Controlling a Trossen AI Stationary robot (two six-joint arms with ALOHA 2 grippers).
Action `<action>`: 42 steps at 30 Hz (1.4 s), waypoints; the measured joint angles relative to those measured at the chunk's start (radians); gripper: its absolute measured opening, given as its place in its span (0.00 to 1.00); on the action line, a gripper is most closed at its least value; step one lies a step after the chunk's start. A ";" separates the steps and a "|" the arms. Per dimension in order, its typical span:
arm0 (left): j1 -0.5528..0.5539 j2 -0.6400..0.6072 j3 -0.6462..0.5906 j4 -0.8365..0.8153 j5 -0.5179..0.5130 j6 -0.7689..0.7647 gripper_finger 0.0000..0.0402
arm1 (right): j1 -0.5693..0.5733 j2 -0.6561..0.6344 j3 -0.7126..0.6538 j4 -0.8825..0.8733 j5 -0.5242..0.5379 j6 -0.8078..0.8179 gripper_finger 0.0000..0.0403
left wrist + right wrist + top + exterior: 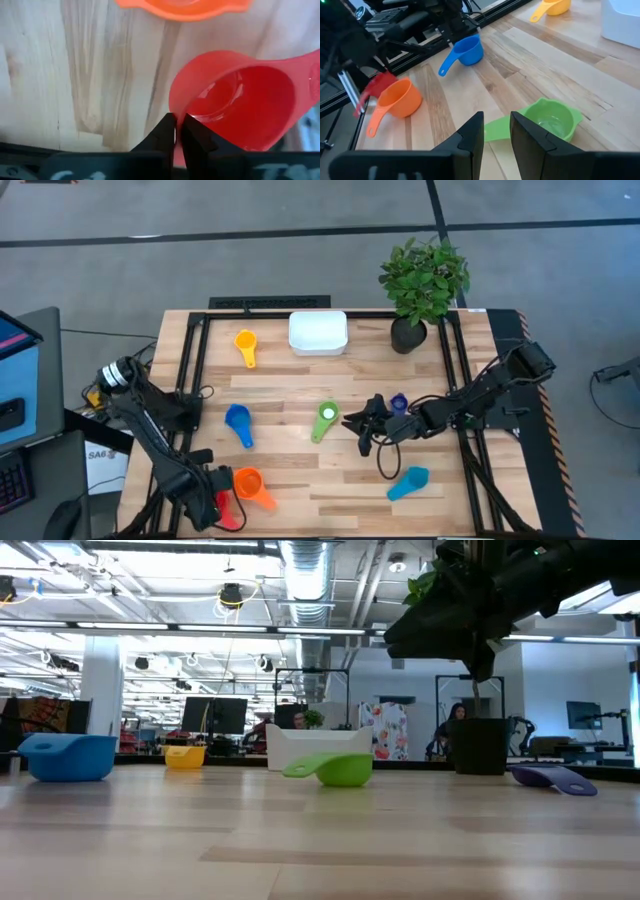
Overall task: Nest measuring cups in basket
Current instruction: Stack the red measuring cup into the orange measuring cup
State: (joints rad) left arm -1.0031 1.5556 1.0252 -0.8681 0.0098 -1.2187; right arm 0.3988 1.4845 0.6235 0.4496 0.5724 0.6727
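My left gripper (176,131) is at the table's near left corner (222,505), shut on the red cup (240,105). The orange cup (250,484) stands right beside it. My right gripper (492,132) is open and hovers above the table, its fingers to the right of the green cup without touching it. The green cup (325,420) sits mid-table. The blue cup (238,423), yellow cup (245,345), dark blue cup (398,402) and light blue cup (408,483) lie scattered on the wood. The white basket (318,332) stands at the far edge. My left gripper pinches the red cup's wall at its rim (172,107), on the side away from the handle, with one finger inside the bowl and one outside. The cup's opening faces my wrist camera and its handle (310,65) points away. Whether it is clear of the table does not show.
A potted plant (420,290) in a black pot stands right of the basket at the far edge. Black frame rails (195,370) run along the table's left, right and far sides. Bare wood lies between the cups in the table's middle and near side.
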 joint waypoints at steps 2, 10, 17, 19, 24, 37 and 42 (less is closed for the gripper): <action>0.000 -0.049 0.000 -0.025 -0.021 -0.019 0.01 | 0.003 0.000 0.000 0.000 0.000 0.000 0.30; 0.023 -0.214 0.000 -0.057 -0.348 -0.156 0.01 | 0.008 0.000 0.000 0.000 0.002 0.000 0.30; 0.136 -0.202 0.000 -0.050 -0.313 -0.174 0.01 | 0.008 0.000 0.000 0.000 0.002 0.000 0.30; 0.164 -0.192 0.000 -0.029 -0.286 -0.160 0.01 | 0.008 0.000 0.000 0.000 0.002 0.000 0.30; 0.198 -0.167 0.000 0.023 -0.232 -0.155 0.01 | 0.009 0.000 0.000 0.000 0.002 0.000 0.30; 0.215 -0.113 0.000 0.055 -0.147 -0.134 0.02 | 0.021 0.000 0.000 -0.004 0.004 0.000 0.30; 0.222 -0.113 0.000 0.056 -0.153 -0.125 0.02 | 0.021 0.000 0.000 -0.005 0.004 0.000 0.30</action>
State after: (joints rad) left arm -0.7814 1.4422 1.0248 -0.8124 -0.1432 -1.3441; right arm 0.4198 1.4845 0.6235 0.4443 0.5762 0.6724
